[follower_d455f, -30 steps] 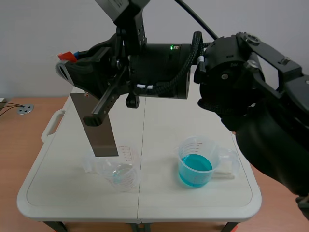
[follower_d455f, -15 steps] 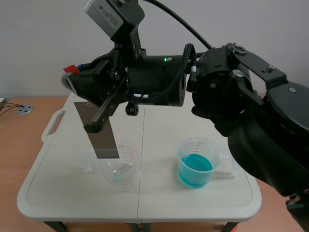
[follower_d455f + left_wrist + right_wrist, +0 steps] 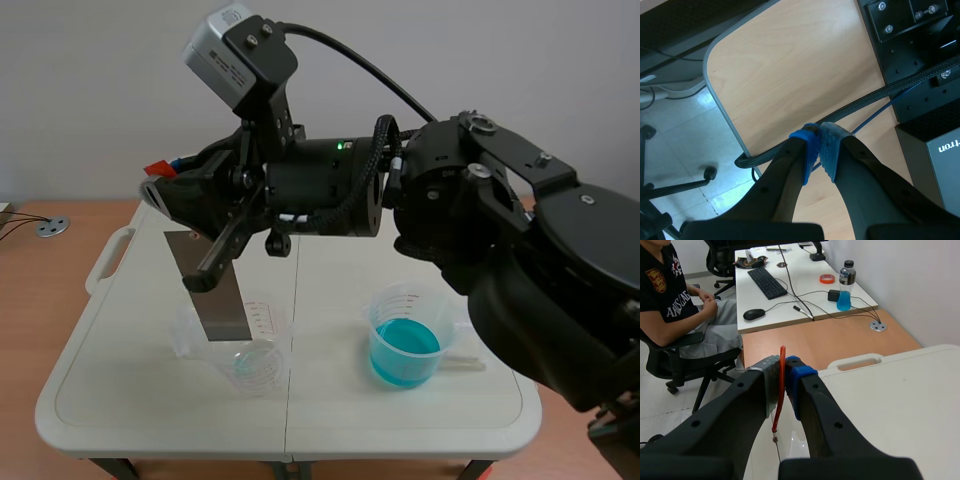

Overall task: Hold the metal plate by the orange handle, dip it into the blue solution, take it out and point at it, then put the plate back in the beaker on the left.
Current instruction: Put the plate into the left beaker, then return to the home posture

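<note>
Seemingly near done: my right gripper (image 3: 782, 375) clenches the orange handle (image 3: 782, 390), metal plate (image 3: 215, 290) poised at the left beaker (image 3: 255, 355); release remains.

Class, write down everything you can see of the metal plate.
The metal plate is a flat, dull grey rectangle, bare and smooth. It hangs lengthwise in the air, slightly tilted. Its orange handle at the upper end is pinched edge-on in the right gripper. Its lower end overlaps the clear beaker; whether they touch is unclear.
</note>
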`<action>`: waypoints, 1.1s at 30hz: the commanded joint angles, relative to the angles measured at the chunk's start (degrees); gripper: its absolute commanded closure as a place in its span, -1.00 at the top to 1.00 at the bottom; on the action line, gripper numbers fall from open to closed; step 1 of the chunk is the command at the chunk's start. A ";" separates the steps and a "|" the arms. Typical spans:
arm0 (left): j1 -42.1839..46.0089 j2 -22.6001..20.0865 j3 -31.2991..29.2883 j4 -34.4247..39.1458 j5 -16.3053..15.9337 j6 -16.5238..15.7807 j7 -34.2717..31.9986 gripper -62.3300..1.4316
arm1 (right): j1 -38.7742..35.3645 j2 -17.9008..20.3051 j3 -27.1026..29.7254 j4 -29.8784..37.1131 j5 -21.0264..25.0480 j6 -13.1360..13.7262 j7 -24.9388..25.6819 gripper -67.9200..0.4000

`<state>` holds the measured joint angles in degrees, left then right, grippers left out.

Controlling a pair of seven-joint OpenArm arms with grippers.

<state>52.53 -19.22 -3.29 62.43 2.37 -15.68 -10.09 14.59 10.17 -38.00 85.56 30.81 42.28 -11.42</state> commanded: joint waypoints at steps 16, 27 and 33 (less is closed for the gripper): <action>-0.33 0.00 -0.02 0.13 -0.17 -0.35 -0.37 -0.86 | 1.40 -1.99 -0.39 -7.98 -2.32 0.20 2.91 -0.96; -0.33 0.02 0.07 0.13 -0.17 -0.35 -0.39 -0.86 | 1.33 -2.25 -2.58 -10.16 -3.69 0.20 3.67 -0.96; -0.33 0.02 0.07 0.13 -0.15 -0.35 -0.37 -0.86 | 1.31 -2.25 -2.58 -10.16 -5.01 -0.92 3.65 -0.96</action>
<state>51.57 -19.20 -3.29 62.33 2.37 -15.68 -10.09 14.59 8.25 -40.84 74.61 25.50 41.17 -8.97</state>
